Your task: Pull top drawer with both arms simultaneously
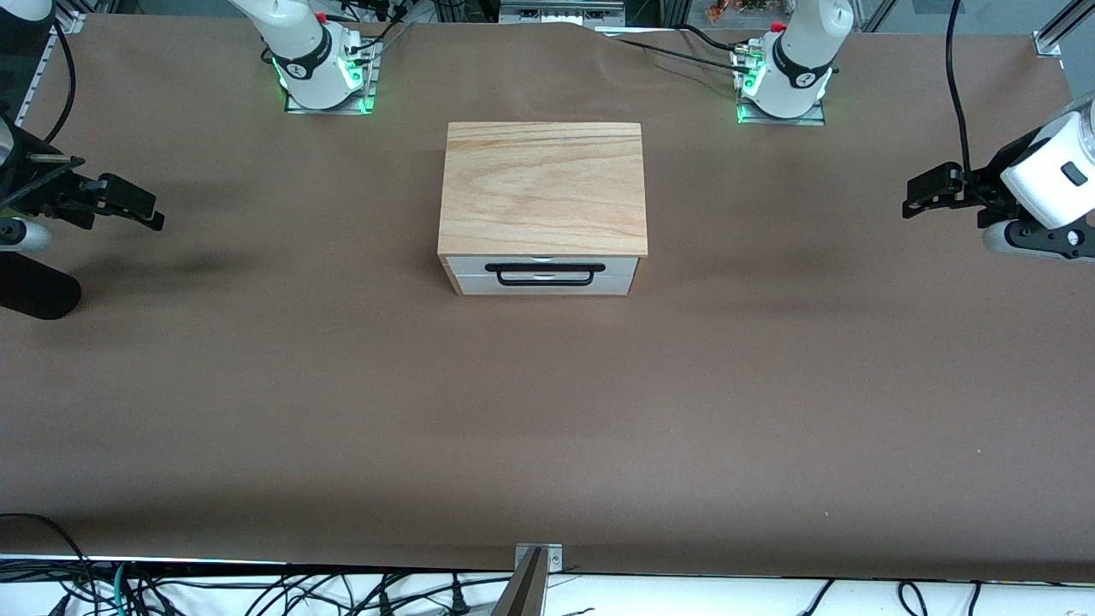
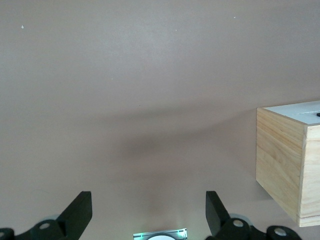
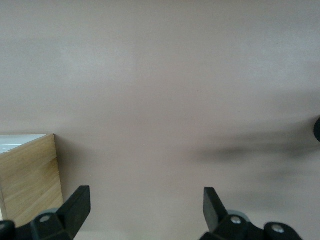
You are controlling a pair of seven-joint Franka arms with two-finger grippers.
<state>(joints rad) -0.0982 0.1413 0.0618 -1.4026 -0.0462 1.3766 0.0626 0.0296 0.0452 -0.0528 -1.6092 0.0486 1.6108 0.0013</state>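
The pale wood cabinet (image 1: pixel 542 186) stands mid-table. Its top drawer (image 1: pixel 618 264) is shut, showing only its white front and black wire handle (image 1: pixel 540 269), which faces the front camera. My right gripper (image 1: pixel 137 208) hangs open and empty over the table at the right arm's end, well away from the cabinet. My left gripper (image 1: pixel 922 198) hangs open and empty over the left arm's end. In the left wrist view the open gripper (image 2: pixel 149 210) sees the cabinet's side (image 2: pixel 282 160). In the right wrist view the open gripper (image 3: pixel 146 207) sees the cabinet's other side (image 3: pixel 30 177).
The arm bases (image 1: pixel 323 73) (image 1: pixel 783 85) stand near the table's edge farthest from the front camera, with black cables trailing from them. A metal bracket (image 1: pixel 537 560) sits at the table's edge nearest the front camera, and cables lie below it. Brown table (image 1: pixel 547 411) surrounds the cabinet.
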